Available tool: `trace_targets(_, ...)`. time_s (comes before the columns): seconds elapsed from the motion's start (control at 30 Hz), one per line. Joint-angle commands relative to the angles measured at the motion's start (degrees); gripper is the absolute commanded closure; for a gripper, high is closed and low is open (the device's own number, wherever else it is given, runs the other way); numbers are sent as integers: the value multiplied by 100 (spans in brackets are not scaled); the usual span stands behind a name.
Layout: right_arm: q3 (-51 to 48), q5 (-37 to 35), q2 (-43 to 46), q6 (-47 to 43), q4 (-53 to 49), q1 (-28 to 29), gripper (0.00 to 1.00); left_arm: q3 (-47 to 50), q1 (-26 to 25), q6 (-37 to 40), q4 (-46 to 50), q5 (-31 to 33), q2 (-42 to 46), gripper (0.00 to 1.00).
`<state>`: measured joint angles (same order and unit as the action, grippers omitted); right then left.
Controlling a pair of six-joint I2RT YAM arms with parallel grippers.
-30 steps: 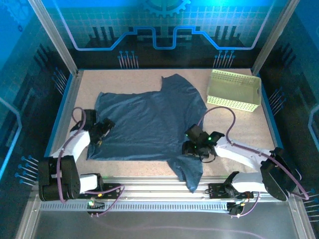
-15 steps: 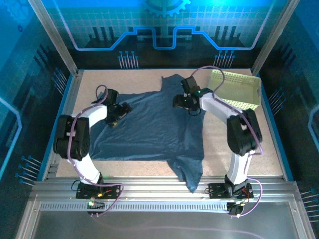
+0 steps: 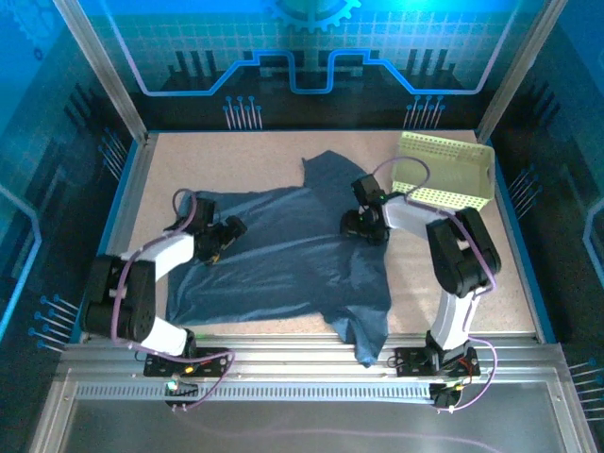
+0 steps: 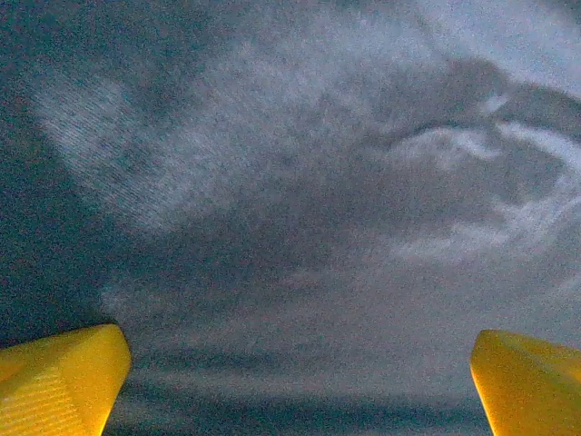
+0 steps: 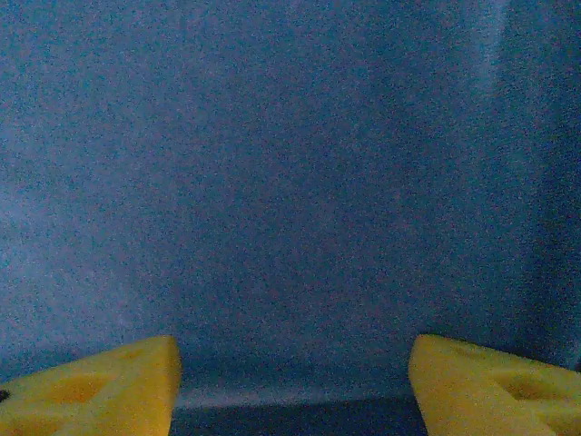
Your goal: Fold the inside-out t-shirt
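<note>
Over the t-shirt (image 3: 283, 260), left gripper (image 3: 226, 233) and right gripper (image 3: 355, 225) are seen spread and empty; edges should be pinched symmetrically.

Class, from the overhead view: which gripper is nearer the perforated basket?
Right. The right gripper hangs over the right side of the t-shirt, close beside the basket; the left gripper is far across, at its left side.
</note>
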<state>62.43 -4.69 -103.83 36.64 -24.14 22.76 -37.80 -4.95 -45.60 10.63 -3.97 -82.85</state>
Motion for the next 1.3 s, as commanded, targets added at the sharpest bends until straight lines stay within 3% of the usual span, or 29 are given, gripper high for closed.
trace_targets(0.0,-790,-65,539,287,-91,-75,30,548,-121,-295,526,-170,451,1)
trace_targets(0.07,-882,54,847,182,-50,-67,30,425,-126,-189,816,-76,788,1)
trace_targets(0.2,-17,-109,991,-212,-464,-71,30,-801,31,367,1647,847,771,1)
trace_targets(0.4,1642,-379,306,-864,-607,-114,30,-3350,520,859,2677,1976,-880,5)
trace_targets(0.63,3016,-268,-787,-1444,-615,-193,30,-5086,865,958,3217,2062,-2740,18)
trace_targets(0.83,3754,-182,-1442,-1747,-698,-254,32,-5799,903,1265,3419,2269,-3564,21)
trace_targets(1.27,4029,-100,-1888,-1831,-618,-416,33,-6081,1025,1256,3475,2000,-4246,35)
